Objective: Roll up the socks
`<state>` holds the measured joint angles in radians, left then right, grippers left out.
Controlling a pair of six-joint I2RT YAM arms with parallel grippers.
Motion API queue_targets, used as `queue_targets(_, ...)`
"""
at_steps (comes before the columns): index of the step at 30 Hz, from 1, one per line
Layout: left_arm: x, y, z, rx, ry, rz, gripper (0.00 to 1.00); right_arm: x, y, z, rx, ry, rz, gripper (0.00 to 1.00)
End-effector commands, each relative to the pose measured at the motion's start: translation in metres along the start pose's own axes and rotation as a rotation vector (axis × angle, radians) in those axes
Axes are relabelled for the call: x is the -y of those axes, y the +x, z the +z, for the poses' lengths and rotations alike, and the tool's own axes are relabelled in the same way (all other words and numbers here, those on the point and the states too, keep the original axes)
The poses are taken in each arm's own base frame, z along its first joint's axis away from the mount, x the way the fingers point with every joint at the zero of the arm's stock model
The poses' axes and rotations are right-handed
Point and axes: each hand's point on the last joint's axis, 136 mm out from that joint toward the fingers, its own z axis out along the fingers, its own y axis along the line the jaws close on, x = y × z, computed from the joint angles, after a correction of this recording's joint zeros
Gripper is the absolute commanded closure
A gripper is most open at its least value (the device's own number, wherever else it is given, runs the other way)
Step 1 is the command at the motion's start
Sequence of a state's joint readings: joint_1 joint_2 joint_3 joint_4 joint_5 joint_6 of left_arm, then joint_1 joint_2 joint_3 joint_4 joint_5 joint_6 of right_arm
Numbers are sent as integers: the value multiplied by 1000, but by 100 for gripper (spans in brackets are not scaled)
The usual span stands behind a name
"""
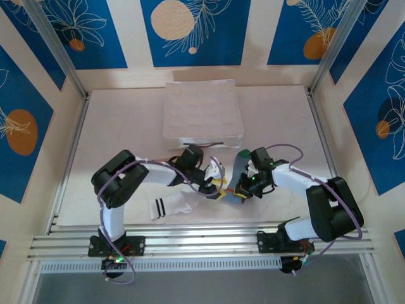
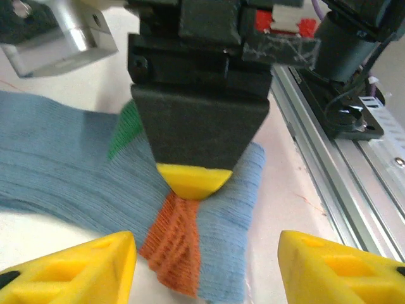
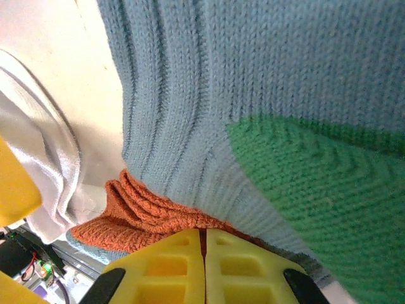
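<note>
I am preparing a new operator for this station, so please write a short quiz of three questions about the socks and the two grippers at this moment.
1. True or false: the right gripper is shut on the orange end of the blue-grey knitted sock.
2. How do the yellow fingers of the left gripper stand? A) apart, holding nothing B) closed on a white sock C) closed on the green patch
3. Fill in: the white fabric sock, lying apart from both grippers, has ___ stripes.
Key: 1 true; 2 A; 3 black.
</note>
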<state>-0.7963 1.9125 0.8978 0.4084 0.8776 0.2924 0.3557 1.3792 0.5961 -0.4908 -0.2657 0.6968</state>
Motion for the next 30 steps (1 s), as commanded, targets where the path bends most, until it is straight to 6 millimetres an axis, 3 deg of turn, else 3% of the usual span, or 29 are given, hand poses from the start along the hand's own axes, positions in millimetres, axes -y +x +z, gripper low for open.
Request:
queue_targets(1,-3,-3,10,16,3,25,40,14,1,3,-1,47,13,100)
queue_targets(12,9,30,26,-146,28,35,40,15,1,-1,1,10,28,100)
queue_targets(15,12,34,31,-168,38,39,44,13,1,0,2,-3,20,100)
queue_targets(17,13,34,33,-168,49,34,58,10,0,0,6,-23,14,100)
queue_targets(18,14,33,34,-164,57,27,70,5,0,-1,6,-49,8,98)
queue_targets(20,16,35,36,-172,68,20,95,-6,-3,-6,12,-95,-2,86)
queue_targets(21,17,36,36,-178,66,22,100,-10,-7,-12,23,-101,-6,76)
queue_targets(24,19,37,32,-187,46,28,100,-10,-21,-32,75,-71,-6,57)
queue_targets(27,23,41,26,-210,34,27,100,-1,-34,-43,119,-42,24,55)
queue_targets(30,26,45,22,-231,23,30,100,5,-45,-40,133,-31,47,56)
